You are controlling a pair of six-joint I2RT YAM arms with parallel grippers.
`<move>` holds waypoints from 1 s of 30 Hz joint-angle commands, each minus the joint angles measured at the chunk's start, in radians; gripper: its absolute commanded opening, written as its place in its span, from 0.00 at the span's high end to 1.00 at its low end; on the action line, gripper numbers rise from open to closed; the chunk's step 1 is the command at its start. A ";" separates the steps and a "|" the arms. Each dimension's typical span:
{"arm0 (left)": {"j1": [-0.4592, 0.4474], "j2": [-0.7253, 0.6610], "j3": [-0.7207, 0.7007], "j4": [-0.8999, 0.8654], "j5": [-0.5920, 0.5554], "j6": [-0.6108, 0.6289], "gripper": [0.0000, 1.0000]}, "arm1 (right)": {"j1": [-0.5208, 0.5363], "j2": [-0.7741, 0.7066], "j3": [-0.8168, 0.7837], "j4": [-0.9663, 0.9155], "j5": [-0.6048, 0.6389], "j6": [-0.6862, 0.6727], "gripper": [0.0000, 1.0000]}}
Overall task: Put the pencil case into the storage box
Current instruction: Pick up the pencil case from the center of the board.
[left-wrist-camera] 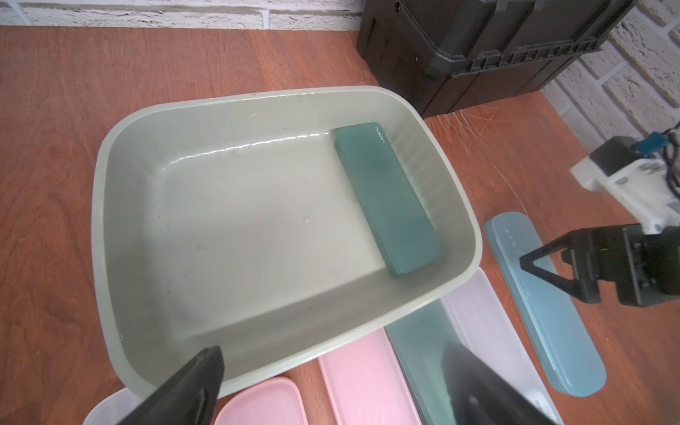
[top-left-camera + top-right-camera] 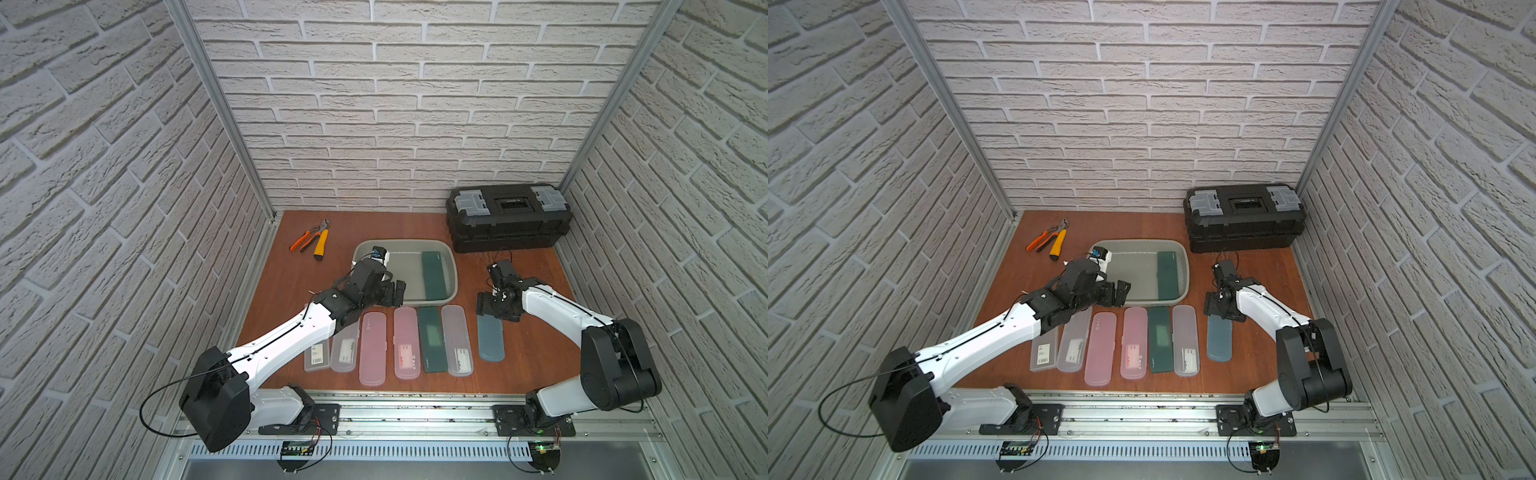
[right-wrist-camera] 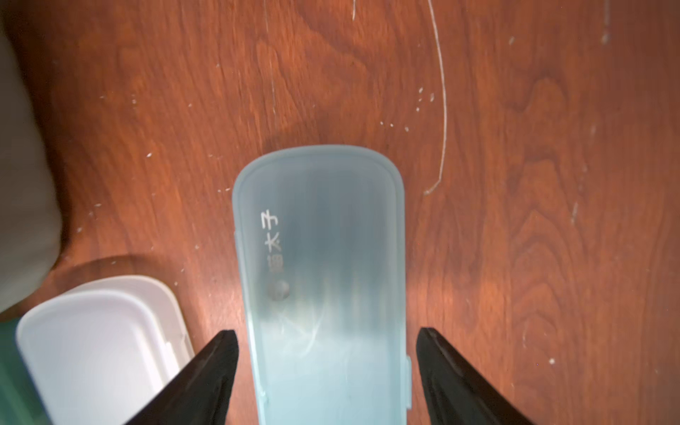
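The right gripper (image 3: pixel 325 333), open, straddles the blue pencil case (image 3: pixel 320 257), a gap at each finger. Closing off-centre could skew it against the white case (image 3: pixel 99 349) just outside one finger. The left gripper (image 1: pixel 333 347) gapes empty over the rim of the storage box (image 1: pixel 99 206).

Both arms (image 2: pixel 291 336) have white links, black joints, thin black cables, tapered black fingers (image 3: pixel 206 379).

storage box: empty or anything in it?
Not empty: one dark green pencil case lies flat inside the storage box, along one short wall.
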 commanded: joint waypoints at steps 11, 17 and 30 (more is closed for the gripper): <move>-0.005 -0.033 -0.027 0.067 0.023 0.019 0.02 | 0.067 -0.198 -0.196 -0.077 -0.074 0.099 0.01; -0.005 -0.081 -0.046 0.037 -0.008 0.036 0.01 | 0.088 -0.179 -0.241 -0.056 -0.063 0.123 0.01; -0.004 -0.092 -0.053 0.040 -0.020 0.033 0.02 | 0.149 -0.086 -0.236 0.002 -0.018 0.142 0.07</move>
